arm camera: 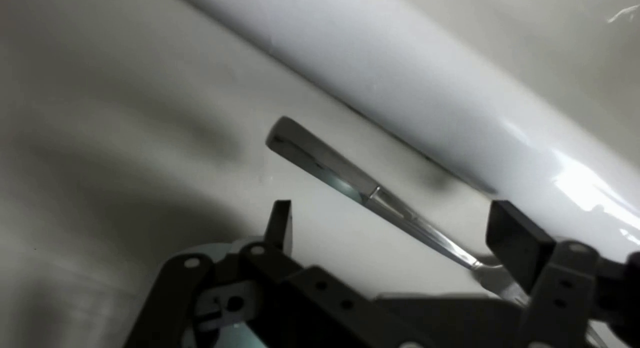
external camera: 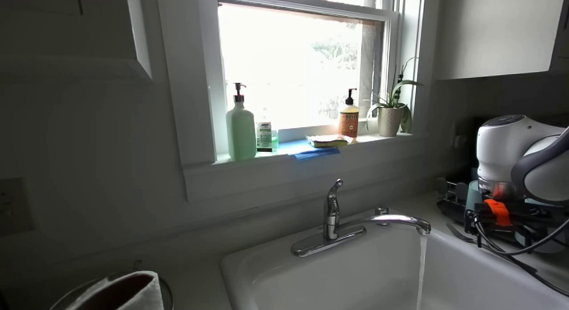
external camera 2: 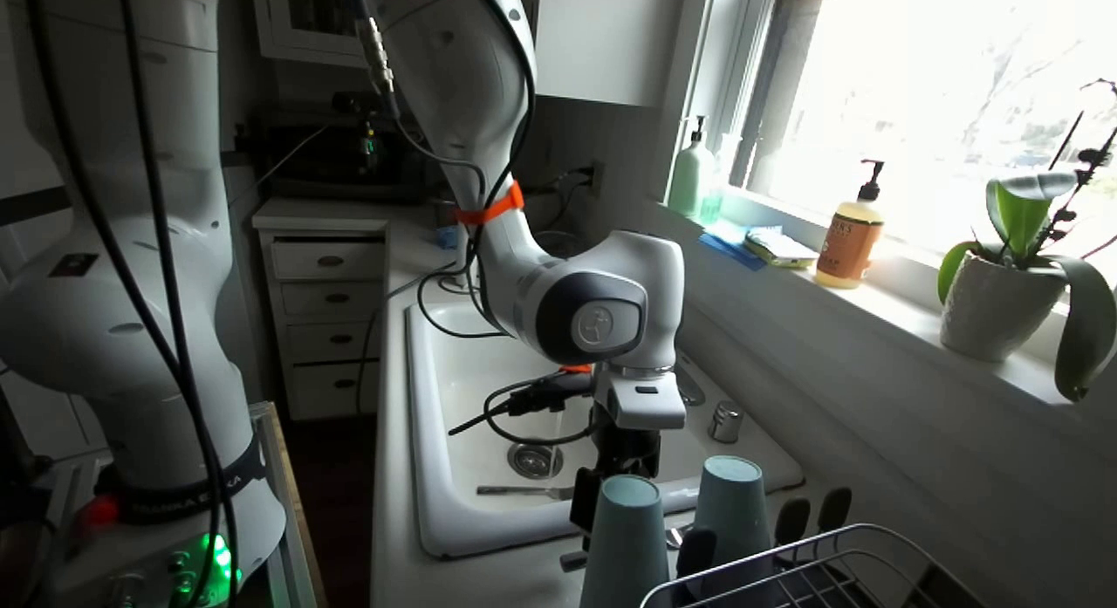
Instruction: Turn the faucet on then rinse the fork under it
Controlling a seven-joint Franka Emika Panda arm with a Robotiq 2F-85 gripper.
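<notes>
Water runs from the spout of the silver faucet (external camera: pixel 331 214) into the white sink (external camera: pixel 275 274). The fork (arm camera: pixel 325 163), with a dull grey handle end, lies on the counter beside the sink's rim. Its tines (external camera: pixel 460 233) show in an exterior view, partly behind the gripper's cables. My gripper (arm camera: pixel 397 229) stands open above the fork. In the wrist view the fork runs diagonally across the space between the fingers, and the right finger (arm camera: pixel 517 243) covers part of its head. Nothing is held; how far the fingers are above the counter I cannot tell.
Two upturned blue-green cups (external camera 2: pixel 624 538) stand close against the gripper, with a wire dish rack (external camera 2: pixel 768 552) behind them. Another silver utensil (external camera 2: pixel 524 492) lies in the sink near the drain (external camera 2: pixel 534 460). Loose black cables hang from the wrist. Soap bottles (external camera: pixel 241 132) line the windowsill.
</notes>
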